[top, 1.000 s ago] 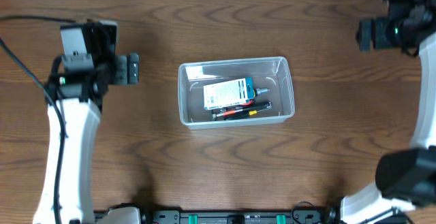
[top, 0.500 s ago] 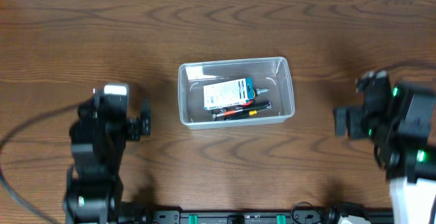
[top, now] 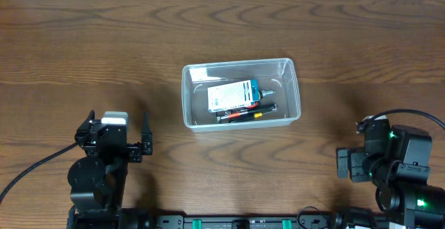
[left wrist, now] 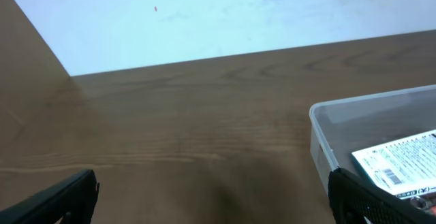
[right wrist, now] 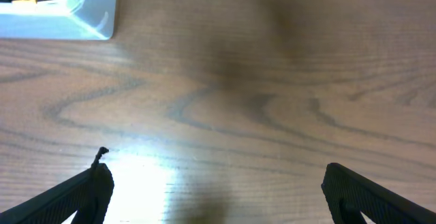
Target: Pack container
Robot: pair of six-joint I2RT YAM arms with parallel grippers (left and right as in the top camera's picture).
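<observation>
Overhead: container (top: 293, 90) sat mid-counter (top: 83, 41), blue-white box (top: 233, 95) inside. L gripper (top: 147, 140) near-left, R gripper (top: 344, 163) near-right, both well apart from it. L wrist: gripper spread, container at right. R wrist: gripper spread, container corner far-left.

Table (top: 222, 20): dark brown wood-grain top with bold looping figure, spanning the overhead view from side to side. Surface is smooth with a low sheen.

Wall (left wrist: 238, 6): plain, pale bluish-white, rising directly behind the table's far edge. One small red speck (left wrist: 155, 9) sits on it above that edge.

Light: a bright glare patch (right wrist: 157, 176) lies on the tabletop toward the table's near side, with soft dark shadows beyond it.

Black rail (top: 243, 222) with green fittings runs along the table's near edge.
</observation>
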